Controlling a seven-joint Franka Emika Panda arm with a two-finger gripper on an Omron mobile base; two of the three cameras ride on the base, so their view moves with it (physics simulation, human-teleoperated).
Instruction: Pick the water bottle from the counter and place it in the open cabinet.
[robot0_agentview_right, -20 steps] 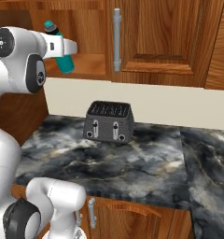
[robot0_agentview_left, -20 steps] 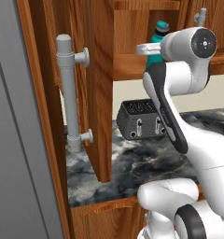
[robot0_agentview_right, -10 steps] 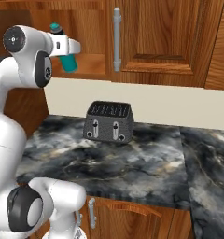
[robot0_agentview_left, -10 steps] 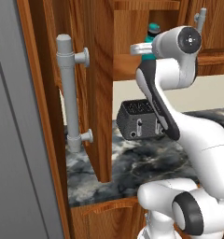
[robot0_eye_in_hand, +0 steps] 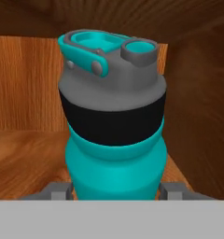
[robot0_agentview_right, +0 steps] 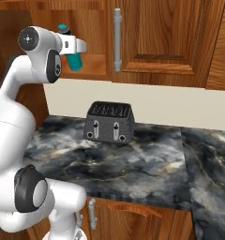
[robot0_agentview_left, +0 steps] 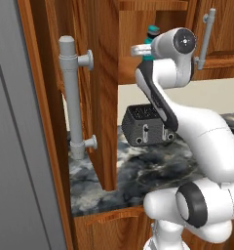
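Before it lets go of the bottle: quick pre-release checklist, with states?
1. Gripper shut on bottle: ok.
2. Bottle upright in the grip: ok.
3. Bottle inside the cabinet opening, wooden walls around it in the hand view: ok.
4. Bottle base resting on the shelf: cannot tell, base hidden.
5. Shelf space near the bottle free: ok where visible.
6. Toaster well below the arm's path: ok.

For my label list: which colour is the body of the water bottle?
Teal; the water bottle shows it best in the hand view.
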